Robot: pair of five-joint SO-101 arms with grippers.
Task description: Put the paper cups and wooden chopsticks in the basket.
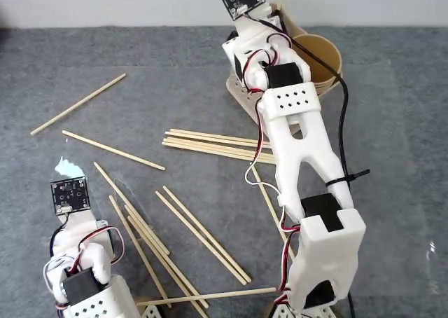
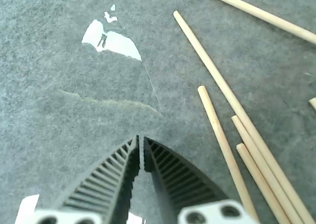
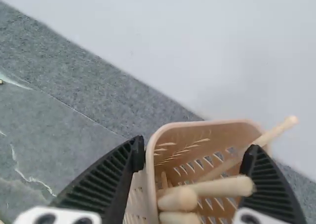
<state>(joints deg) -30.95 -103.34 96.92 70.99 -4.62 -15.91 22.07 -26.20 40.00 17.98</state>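
Several wooden chopsticks lie loose on the grey mat [image 1: 175, 59]: a bundle [image 1: 217, 145] mid-table, singles [image 1: 78, 104] [image 1: 112, 150] at the left, more [image 1: 203, 235] toward the front. The beige slotted basket [image 1: 323, 60] stands at the back right. My right gripper [image 3: 195, 157] is open over the basket [image 3: 197, 140], one finger on either side of its wall; chopsticks [image 3: 207, 189] lie inside it, and one [image 3: 276, 130] pokes over the rim. My left gripper [image 2: 141, 140] is shut and empty, low over bare mat beside chopsticks [image 2: 222, 86] at the front left.
The right arm [image 1: 301, 143] stretches from the front edge across the mid-table bundle to the basket. The left arm [image 1: 80, 262] sits at the front left corner. A pale torn patch [image 1: 68, 168] [image 2: 111, 39] marks the mat. A white wall runs behind the table.
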